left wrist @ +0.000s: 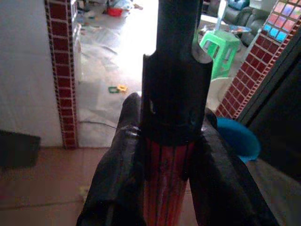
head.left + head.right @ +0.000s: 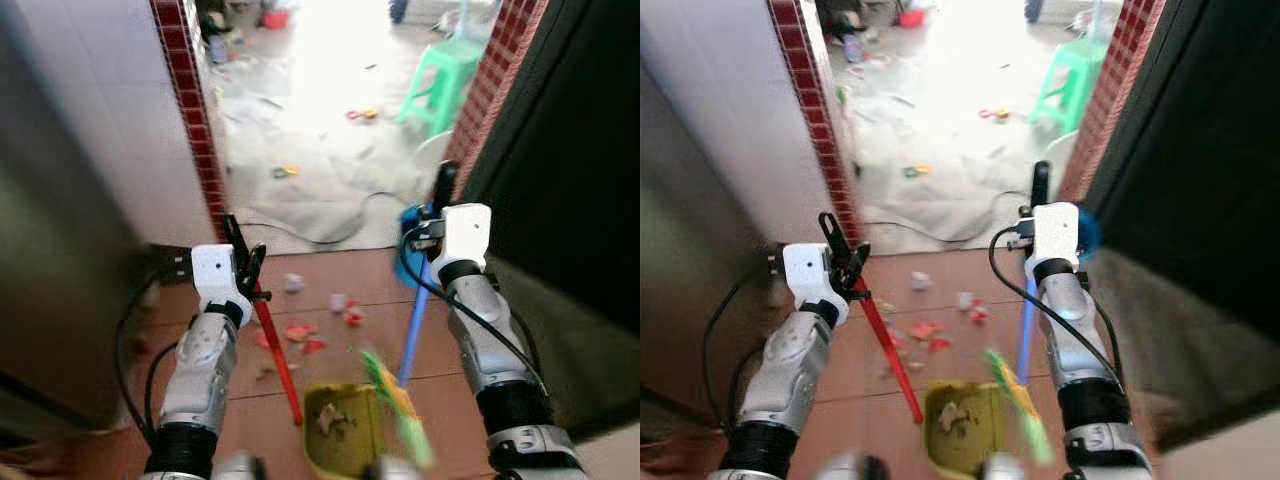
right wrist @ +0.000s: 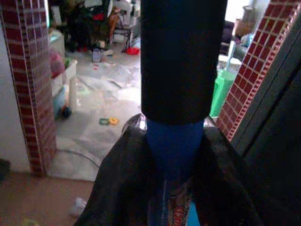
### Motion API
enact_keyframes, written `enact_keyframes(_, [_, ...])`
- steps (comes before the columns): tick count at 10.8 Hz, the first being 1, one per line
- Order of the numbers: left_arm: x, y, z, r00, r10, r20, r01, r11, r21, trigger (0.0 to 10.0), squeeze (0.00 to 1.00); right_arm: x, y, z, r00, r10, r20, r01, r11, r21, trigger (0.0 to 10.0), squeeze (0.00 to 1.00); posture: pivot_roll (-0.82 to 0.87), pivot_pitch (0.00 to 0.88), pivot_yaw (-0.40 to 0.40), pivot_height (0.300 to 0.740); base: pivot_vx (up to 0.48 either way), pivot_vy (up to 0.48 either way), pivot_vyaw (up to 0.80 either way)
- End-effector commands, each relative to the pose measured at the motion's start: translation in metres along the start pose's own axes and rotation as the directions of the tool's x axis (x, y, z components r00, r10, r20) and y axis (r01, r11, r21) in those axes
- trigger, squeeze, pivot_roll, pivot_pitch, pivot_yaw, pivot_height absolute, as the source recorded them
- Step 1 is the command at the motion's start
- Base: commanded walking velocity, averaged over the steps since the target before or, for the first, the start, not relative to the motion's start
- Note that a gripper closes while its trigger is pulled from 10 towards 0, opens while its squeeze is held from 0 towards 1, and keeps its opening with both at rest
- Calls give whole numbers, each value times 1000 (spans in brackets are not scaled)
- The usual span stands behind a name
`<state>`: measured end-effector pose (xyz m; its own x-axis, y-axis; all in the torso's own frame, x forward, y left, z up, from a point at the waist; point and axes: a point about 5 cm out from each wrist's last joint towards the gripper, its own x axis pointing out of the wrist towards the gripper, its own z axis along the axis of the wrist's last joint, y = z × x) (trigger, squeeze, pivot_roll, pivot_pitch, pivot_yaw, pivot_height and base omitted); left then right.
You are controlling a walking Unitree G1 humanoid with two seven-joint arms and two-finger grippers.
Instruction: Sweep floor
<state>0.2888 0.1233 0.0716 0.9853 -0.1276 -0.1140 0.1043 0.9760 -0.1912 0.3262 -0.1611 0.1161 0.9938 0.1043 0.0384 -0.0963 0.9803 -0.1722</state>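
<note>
Terracotta tile floor in a doorway, with a scatter of red and white scraps of litter lying on it just ahead of the robot. Looks like mid-sweep, the collecting step: the yellow-green plastic dustpan sits on the tiles near the robot's feet and already has some bits in it.

Left gripper has its fingers clamped tight on the long red dustpan handle with the black top cap; the handle slants down to the pan. Right gripper has its fingers closed around the blue broom handle with a black grip sleeve, and the blurry green and yellow broom bristles hang right beside the pan's edge.

My guess for the next move: reach the broom out past the scraps and drag them back toward the pan mouth while keeping the pan flat on the tiles. More mess waits on the pale grey floor beyond the doorway, near the green plastic stool.

Writing: there's a patterned print low on the blue handle, too blurred to read. No brands I can make out.
</note>
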Motion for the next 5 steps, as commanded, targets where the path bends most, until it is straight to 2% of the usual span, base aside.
enact_keyframes(1, [2, -2, 10, 998, 5, 58, -5, 1000, 3, 10000, 0, 9, 1, 16, 998, 29, 56, -27, 999, -24, 10000, 0, -142, 0, -61, 740, 0, 0, 0])
enact_keyframes(2, [-1, 1, 9, 998, 16, 58, -16, 1000, 7, 10000, 0, 11, 4, 13, 999, 18, 50, -18, 1000, -11, 10000, 0, -124, 0, -23, 740, 0, 0, 0])
enact_keyframes(3, [-8, 12, 4, 998, 44, 40, -44, 999, 2, 10000, 0, 10, 11, 10, 998, 9, 56, -10, 1000, 19, 10000, 0, -118, 0, 18, 740, 0, 0, 0])
enact_keyframes(4, [-11, 17, 2, 998, 51, 31, -51, 999, 5, 10000, 0, 8, 16, 8, 998, 9, 61, -10, 1000, 12, 10000, 0, -116, 0, 36, 740, 0, 0, 0])
enact_keyframes(5, [-12, 21, 0, 998, 62, 25, -62, 998, 5, 10000, 0, 4, 15, 2, 999, -17, 38, 15, 999, 45, 10000, 0, -118, 0, 46, 740, 0, 0, 0])
